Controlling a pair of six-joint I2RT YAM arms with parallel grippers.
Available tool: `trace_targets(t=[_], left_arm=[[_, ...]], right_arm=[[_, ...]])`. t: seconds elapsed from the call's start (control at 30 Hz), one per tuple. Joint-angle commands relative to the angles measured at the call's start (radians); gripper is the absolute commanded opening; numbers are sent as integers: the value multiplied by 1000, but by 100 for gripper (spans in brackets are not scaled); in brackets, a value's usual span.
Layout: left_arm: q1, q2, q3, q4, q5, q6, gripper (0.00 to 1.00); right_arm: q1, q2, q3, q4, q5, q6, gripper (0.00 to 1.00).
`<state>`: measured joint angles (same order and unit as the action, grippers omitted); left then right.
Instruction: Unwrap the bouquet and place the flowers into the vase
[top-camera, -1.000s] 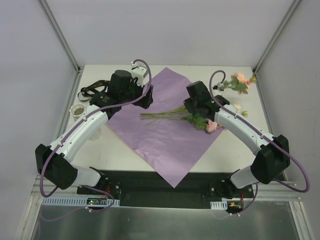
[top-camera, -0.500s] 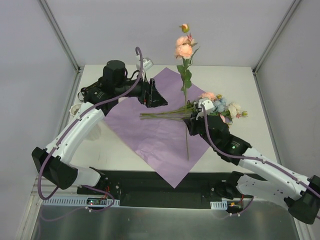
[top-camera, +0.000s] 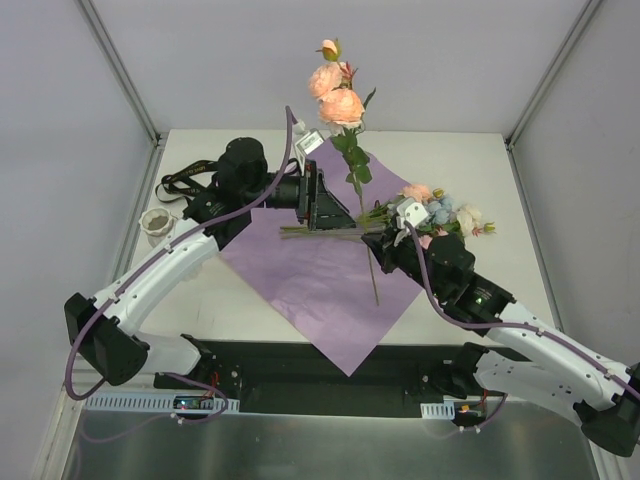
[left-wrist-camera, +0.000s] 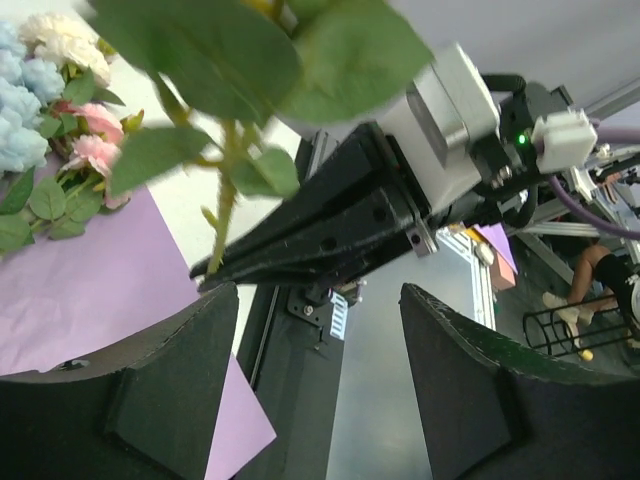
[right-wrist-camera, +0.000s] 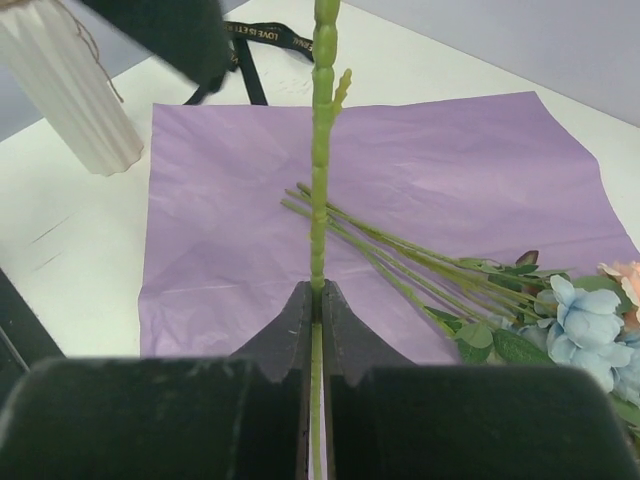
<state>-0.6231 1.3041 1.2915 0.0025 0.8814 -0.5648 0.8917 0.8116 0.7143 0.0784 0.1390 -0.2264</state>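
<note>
Flowers (top-camera: 440, 214) on purple sheet (top-camera: 310, 280), white tbl (top-camera: 470, 170)

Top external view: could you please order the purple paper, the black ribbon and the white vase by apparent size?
1. Purple paper.
2. Black ribbon and white vase look alike, so unranked.

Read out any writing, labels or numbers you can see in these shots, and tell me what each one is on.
"LOVE IS ...": gold print on the black ribbon, right wrist view; the letters after that are too blurred to read.
Top view: the ribbon's print is too small to read.
Nothing else shows legible text.
</note>
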Motion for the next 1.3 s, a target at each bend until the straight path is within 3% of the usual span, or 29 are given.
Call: trace_targets(t=[0.0, 0.43, 0.6, 0.73, 0.77, 0.8, 0.87, 0.97, 1.0, 1.07, 1.27], left_arm=[[2, 46, 71, 73, -2, -47, 66], [-4, 99, 130, 67, -47, -34, 56], [-20, 109, 150, 67, -67, -8, 44], [-21, 96, 154, 53, -82, 23, 25], [-21, 92, 152, 44, -91, 32, 5], [-20, 75, 150, 28, -116, 54, 0], [-20, 52, 144, 2, -137, 91, 0], [-20, -20, 172, -175, -252, 219, 0], [-20, -70, 184, -218, -295, 302, 0], [-20, -126, 215, -341, -427, 380, 0], [-18, -278, 405, -567, -908, 563, 0]], right_arm=[[1, -17, 54, 64, -58, -34, 1], [19, -43, 42, 67, -91, -36, 1], [23, -37, 40, 64, -105, -37, 1], [29, -31, 48, 47, -107, -53, 1], [30, -31, 56, 43, -111, -57, 1], [32, -28, 60, 35, -119, -63, 1], [33, -22, 89, -11, -130, -77, 1], [33, -14, 129, -100, -76, -56, 50], [35, -18, 134, -120, -5, -48, 73], [35, -51, 136, -157, 60, -34, 82], [35, -117, 157, -212, 48, -22, 83]])
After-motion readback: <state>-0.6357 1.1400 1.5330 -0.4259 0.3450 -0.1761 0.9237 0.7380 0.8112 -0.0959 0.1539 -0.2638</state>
